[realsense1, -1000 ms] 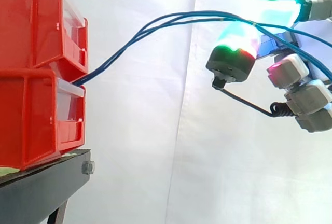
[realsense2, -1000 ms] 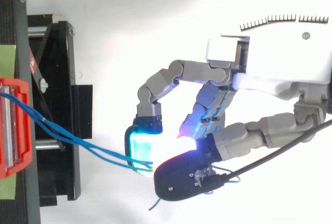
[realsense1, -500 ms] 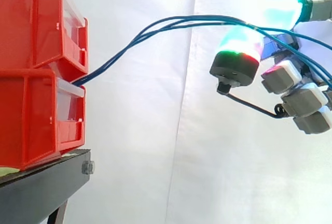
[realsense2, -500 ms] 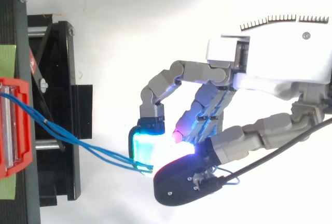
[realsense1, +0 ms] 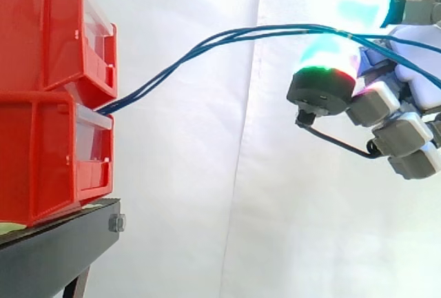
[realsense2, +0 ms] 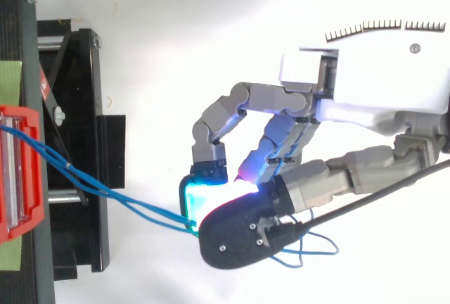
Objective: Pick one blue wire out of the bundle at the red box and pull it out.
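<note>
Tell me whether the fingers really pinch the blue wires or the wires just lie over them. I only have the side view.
Observer: Pinched. From above, the blue wires run in between a cyan-glowing pad of the fingers and the dark thumb of the hand.
Operator: Count the strands going in.
Observer: At least two enter the pinch side by side, not one.
Operator: Report where the slack goes.
Observer: Past the thumb the wires curl out in a loose loop on the wrist side.
</note>
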Robot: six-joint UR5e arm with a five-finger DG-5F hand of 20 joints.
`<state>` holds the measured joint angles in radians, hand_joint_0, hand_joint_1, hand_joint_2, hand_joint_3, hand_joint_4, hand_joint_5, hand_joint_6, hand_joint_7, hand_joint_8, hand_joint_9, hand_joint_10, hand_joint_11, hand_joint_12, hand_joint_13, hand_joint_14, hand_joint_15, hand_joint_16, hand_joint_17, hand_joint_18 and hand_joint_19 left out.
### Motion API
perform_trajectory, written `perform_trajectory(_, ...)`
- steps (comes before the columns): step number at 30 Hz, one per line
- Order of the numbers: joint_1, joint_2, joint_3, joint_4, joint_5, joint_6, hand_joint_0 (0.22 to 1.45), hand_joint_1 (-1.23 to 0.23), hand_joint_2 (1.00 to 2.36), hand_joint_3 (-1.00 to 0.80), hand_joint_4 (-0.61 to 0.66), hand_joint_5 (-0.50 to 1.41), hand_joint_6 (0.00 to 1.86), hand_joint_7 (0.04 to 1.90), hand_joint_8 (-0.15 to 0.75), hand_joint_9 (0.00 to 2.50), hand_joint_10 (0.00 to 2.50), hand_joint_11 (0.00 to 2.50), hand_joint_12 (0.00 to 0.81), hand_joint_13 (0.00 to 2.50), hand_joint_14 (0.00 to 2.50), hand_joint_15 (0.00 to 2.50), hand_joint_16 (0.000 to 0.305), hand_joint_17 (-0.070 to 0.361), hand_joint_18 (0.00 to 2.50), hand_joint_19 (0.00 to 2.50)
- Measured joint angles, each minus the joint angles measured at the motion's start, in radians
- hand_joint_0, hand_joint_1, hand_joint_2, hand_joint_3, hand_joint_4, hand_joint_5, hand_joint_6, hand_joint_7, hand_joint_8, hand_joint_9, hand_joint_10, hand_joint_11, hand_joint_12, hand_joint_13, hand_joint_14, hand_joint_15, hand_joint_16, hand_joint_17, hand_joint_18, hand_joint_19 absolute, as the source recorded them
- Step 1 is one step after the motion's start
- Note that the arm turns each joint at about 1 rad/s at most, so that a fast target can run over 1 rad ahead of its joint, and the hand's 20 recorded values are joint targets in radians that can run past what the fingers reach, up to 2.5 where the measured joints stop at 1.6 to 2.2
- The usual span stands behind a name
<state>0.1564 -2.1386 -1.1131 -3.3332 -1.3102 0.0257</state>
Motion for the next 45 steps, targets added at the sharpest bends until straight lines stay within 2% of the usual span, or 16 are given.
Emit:
perform_trajectory(8,0.000,0.000,0.000,0.000,0.000,0.000,0.73,-0.75,1.01,-0.35,0.05,-0.26,0.97,0.92,0.289,0.89,0.01,0.77,0.386,0.99,0.02,0.66,0.050,0.112,0.90,0.69)
perform_trajectory(10,0.000,0.000,0.000,0.000,0.000,0.000,0.70,-0.71,1.01,-0.40,0.05,-0.27,0.97,0.90,0.286,0.89,0.01,0.78,0.386,0.98,0.02,0.66,0.050,0.112,0.91,0.69)
perform_trajectory(11,0.000,0.000,0.000,0.000,0.000,0.000,0.64,-0.64,1.00,-0.45,0.07,-0.26,0.96,0.83,0.291,0.89,0.01,0.79,0.387,0.97,0.02,0.67,0.051,0.114,0.89,0.70)
perform_trajectory(14,0.000,0.000,0.000,0.000,0.000,0.000,0.54,-0.54,1.00,-0.49,0.10,-0.24,0.92,0.84,0.312,0.89,0.01,0.75,0.406,0.95,0.02,0.68,0.054,0.122,0.83,0.73)
perform_trajectory(17,0.000,0.000,0.000,0.000,0.000,0.000,0.52,-0.47,1.00,-0.50,0.12,-0.23,0.90,0.81,0.326,0.88,0.01,0.72,0.418,0.94,0.02,0.68,0.057,0.128,0.80,0.74)
perform_trajectory(18,0.000,0.000,0.000,0.000,0.000,0.000,0.52,-0.47,1.00,-0.50,0.11,-0.22,0.88,0.86,0.328,0.87,0.01,0.74,0.419,0.94,0.02,0.68,0.057,0.128,0.80,0.73)
perform_trajectory(19,0.000,0.000,0.000,0.000,0.000,0.000,0.53,-0.51,1.00,-0.49,0.10,-0.21,0.88,0.87,0.330,0.87,0.01,0.74,0.419,0.93,0.02,0.67,0.057,0.127,0.79,0.72)
perform_trajectory(21,0.000,0.000,0.000,0.000,0.000,0.000,0.63,-0.69,1.01,-0.36,0.08,-0.22,0.90,0.96,0.309,0.82,0.02,0.73,0.406,0.89,0.02,0.66,0.054,0.121,0.77,0.70)
perform_trajectory(24,0.000,0.000,0.000,0.000,0.000,0.000,0.75,-0.79,1.01,-0.31,0.00,-0.25,0.94,0.90,0.290,0.76,0.01,0.72,0.402,0.86,0.02,0.62,0.051,0.115,0.77,0.64)
perform_trajectory(26,0.000,0.000,0.000,0.000,0.000,-0.001,0.81,-0.80,1.01,-0.33,-0.06,-0.25,0.95,0.91,0.279,0.74,0.01,0.70,0.400,0.85,0.02,0.61,0.049,0.111,0.77,0.64)
perform_trajectory(28,0.000,0.000,0.000,0.001,0.000,-0.001,0.82,-0.80,1.01,-0.42,-0.06,-0.24,0.95,0.89,0.280,0.74,0.01,0.69,0.399,0.85,0.02,0.60,0.049,0.111,0.78,0.62)
perform_trajectory(29,0.000,0.000,0.000,0.001,0.000,-0.001,0.78,-0.82,1.00,-0.50,-0.05,-0.24,0.95,0.91,0.277,0.73,0.01,0.69,0.399,0.86,0.02,0.60,0.050,0.112,0.82,0.58)
perform_trajectory(33,0.000,0.000,0.001,0.001,0.000,-0.002,0.60,-0.80,1.00,-0.50,-0.01,-0.21,0.94,0.95,0.287,0.71,0.01,0.70,0.406,0.82,0.02,0.61,0.051,0.114,0.77,0.61)
perform_trajectory(38,0.000,0.000,0.001,0.001,0.000,-0.003,0.39,-0.61,1.00,-0.50,0.07,-0.16,0.92,0.96,0.361,0.72,0.01,0.65,0.491,0.75,0.02,0.59,0.068,0.153,0.69,0.59)
perform_trajectory(43,0.000,0.000,0.001,0.001,0.000,-0.003,0.34,-0.57,1.00,-0.50,0.12,-0.15,0.92,0.96,0.395,0.67,0.01,0.61,0.526,0.67,0.01,0.54,0.075,0.169,0.62,0.55)
perform_trajectory(45,0.000,0.000,0.001,0.001,0.000,-0.003,0.37,-0.68,1.00,-0.50,0.11,-0.15,0.92,1.00,0.384,0.64,0.01,0.60,0.514,0.64,0.02,0.53,0.072,0.162,0.59,0.53)
